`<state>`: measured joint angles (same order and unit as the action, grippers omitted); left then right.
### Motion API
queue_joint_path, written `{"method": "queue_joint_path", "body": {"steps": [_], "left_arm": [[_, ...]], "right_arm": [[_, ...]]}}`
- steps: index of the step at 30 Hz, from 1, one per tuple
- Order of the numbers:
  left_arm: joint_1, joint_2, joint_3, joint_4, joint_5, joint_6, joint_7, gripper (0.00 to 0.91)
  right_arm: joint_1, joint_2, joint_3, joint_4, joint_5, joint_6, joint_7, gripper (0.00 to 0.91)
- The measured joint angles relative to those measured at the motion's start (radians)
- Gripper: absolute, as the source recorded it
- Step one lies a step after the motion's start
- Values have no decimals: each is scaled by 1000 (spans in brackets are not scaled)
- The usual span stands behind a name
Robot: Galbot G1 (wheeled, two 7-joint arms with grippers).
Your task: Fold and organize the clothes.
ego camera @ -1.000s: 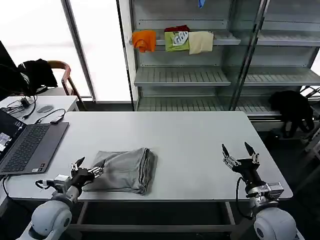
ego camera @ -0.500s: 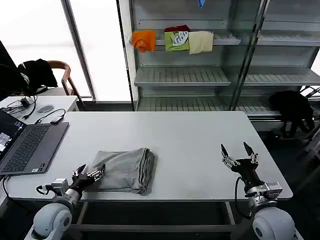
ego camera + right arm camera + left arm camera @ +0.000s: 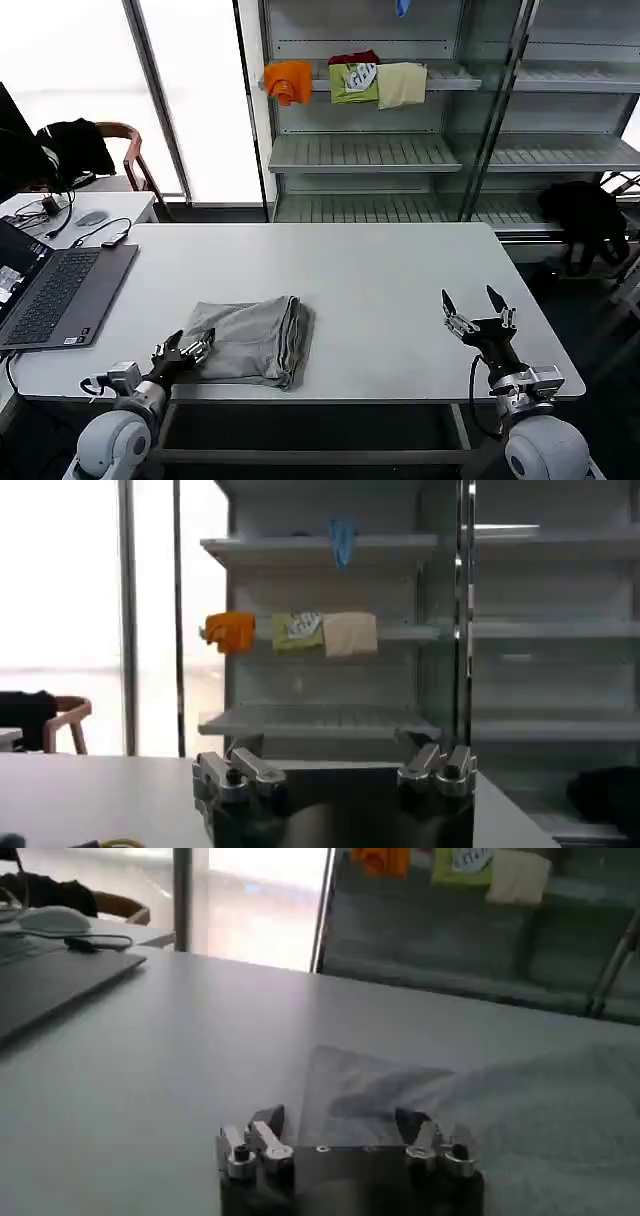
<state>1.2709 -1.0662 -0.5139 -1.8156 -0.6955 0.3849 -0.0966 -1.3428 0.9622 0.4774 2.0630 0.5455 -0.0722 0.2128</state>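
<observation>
The left gripper [image 3: 183, 351] sits at the lower left of the head view, at the near left corner of the folded grey shirt [image 3: 250, 339]. Its fingers are parted and hold nothing; in the left wrist view they [image 3: 266, 1125] stand spread, with the shirt [image 3: 520, 1110] lying just ahead of them on the white table [image 3: 150, 1048].

The shirt lies as a compact folded rectangle in the lower centre-left of the head view, close to the table's near edge. The step in hand appears to be taking the near left corner for a further fold or a shift.

- Slide the lower finger under the whole stack of layers, not the top layer alone.
- Close only once fabric is between the fingers.
- Lift low, so the existing fold does not fall open.

The laptop [image 3: 55, 290] lies at the left edge of the frame, with cables behind it; keep leftward travel short. The shelves [image 3: 365, 152] at upper centre carry small orange, green and cream folded garments.

The right gripper [image 3: 474, 304] waits at the lower right, raised over bare table [image 3: 400, 280], fingers apart and empty, well apart from the shirt.
</observation>
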Motion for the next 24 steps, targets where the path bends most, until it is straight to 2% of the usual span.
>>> {"method": "queue_joint_path", "body": {"steps": [14,24], "left_arm": [[1,-14,19,10,3,-30,10,0],[-6,17,3,-12,-1,-49,6,0]], "right_arm": [[4,-4,-3,5,-1,-2,1,907],[8,-6,-5,14,-2,-4,2,907]]}}
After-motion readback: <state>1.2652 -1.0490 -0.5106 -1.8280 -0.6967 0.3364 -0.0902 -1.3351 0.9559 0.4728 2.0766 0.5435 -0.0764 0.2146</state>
